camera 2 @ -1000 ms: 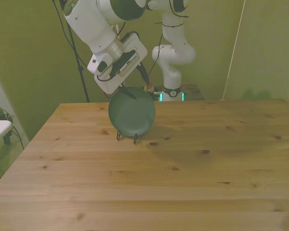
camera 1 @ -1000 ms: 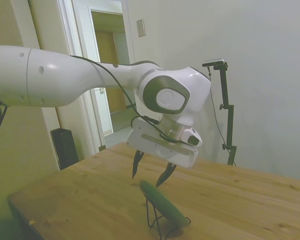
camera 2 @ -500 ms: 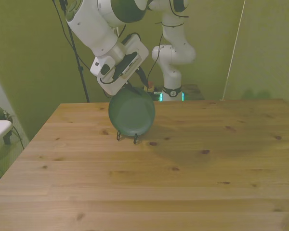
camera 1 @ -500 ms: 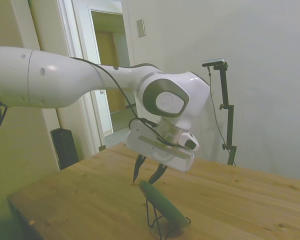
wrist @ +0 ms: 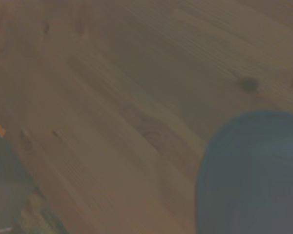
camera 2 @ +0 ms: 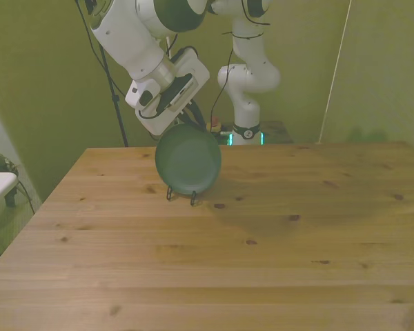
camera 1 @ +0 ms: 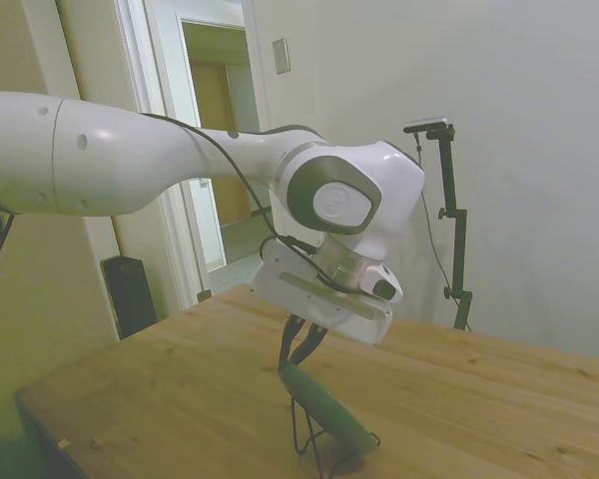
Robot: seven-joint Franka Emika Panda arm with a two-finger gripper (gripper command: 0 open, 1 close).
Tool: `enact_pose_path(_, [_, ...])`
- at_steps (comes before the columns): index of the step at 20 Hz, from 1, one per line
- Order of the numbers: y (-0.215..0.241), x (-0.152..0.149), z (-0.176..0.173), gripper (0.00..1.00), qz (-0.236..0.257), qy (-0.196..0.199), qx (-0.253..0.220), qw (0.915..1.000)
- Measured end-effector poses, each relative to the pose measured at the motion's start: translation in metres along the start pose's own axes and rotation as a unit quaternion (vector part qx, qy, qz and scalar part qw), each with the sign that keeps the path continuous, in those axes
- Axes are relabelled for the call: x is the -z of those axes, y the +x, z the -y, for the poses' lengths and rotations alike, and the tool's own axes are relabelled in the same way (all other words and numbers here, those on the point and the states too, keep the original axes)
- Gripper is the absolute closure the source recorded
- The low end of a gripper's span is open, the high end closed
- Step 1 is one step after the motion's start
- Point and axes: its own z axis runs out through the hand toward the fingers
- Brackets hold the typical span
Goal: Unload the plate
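One side view shows the end effector [camera 1: 294,351] pinching the plate [camera 1: 324,407] rim.

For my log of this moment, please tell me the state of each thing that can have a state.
plate: stands tilted on edge in the rack, top rim between the gripper's fingers.
wire rack: upright on the table, loaded with the plate.
gripper: shut on the plate's top rim.
door: open, in the side view.
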Motion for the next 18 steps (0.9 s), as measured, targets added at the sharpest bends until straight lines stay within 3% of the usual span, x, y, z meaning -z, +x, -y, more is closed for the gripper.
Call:
enact_pose_path(8, [-0.003,0.007,-0.003,1.0,-0.007,-0.002,-0.003,1.0])
enact_pose_path(18, [-0.021,0.043,0.022,1.0,-0.027,-0.006,0.014,0.9995])
